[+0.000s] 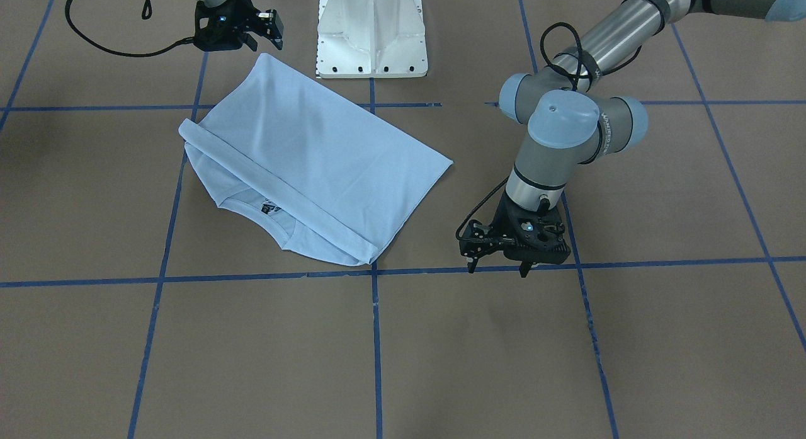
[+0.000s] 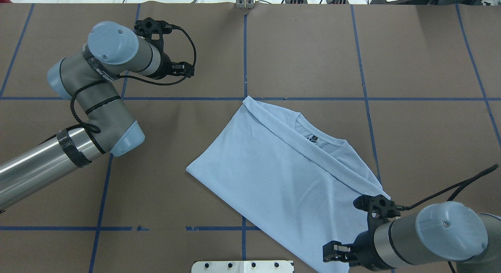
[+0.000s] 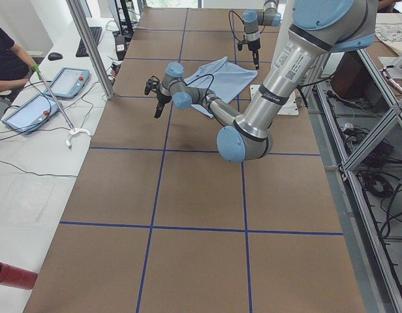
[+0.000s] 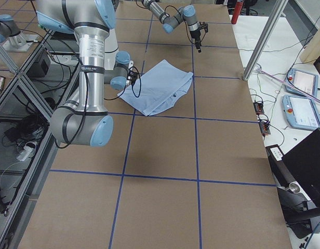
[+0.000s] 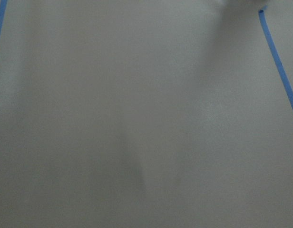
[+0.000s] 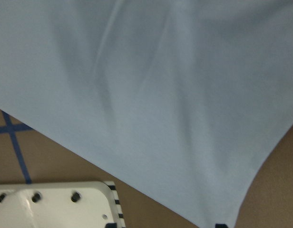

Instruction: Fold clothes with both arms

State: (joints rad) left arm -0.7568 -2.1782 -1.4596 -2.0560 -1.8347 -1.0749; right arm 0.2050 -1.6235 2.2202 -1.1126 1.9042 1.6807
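Note:
The pale light-blue T-shirt lies folded on the brown table, collar and neck label peeking out from under a folded band. It also shows in the overhead view. My left gripper is open and empty, hanging fingers down just above bare table, apart from the shirt's corner; it is also in the overhead view. My right gripper is open over the shirt's corner nearest the base, holding nothing; it also shows in the front-facing view. The right wrist view shows shirt cloth right below. The chest print is hidden.
The white pedestal base stands just beyond the shirt's near edge, also seen in the right wrist view. Blue tape lines grid the table. Tablets and cables lie on a side bench past the far edge.

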